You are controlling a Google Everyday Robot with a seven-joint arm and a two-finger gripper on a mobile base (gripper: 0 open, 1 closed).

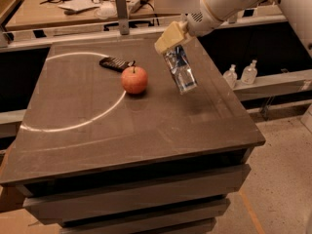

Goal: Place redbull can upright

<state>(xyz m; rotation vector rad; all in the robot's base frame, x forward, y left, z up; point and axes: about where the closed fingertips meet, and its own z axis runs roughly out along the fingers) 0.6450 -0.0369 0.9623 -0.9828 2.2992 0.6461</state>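
The redbull can (181, 71) is a slim silver-and-blue can, held in the air above the right part of the dark table (146, 126), tilted with its lower end toward the front right. My gripper (169, 39) is shut on its upper end, with the cream fingers (165, 38) around it, reaching in from the upper right. A red apple (134, 79) sits on the table to the left of the can.
A black remote-like object (115, 63) lies behind the apple. A white arc line (87, 123) is drawn on the tabletop. Two small bottles (241, 74) stand on a ledge at the right. A cluttered bench (87, 1) runs behind.
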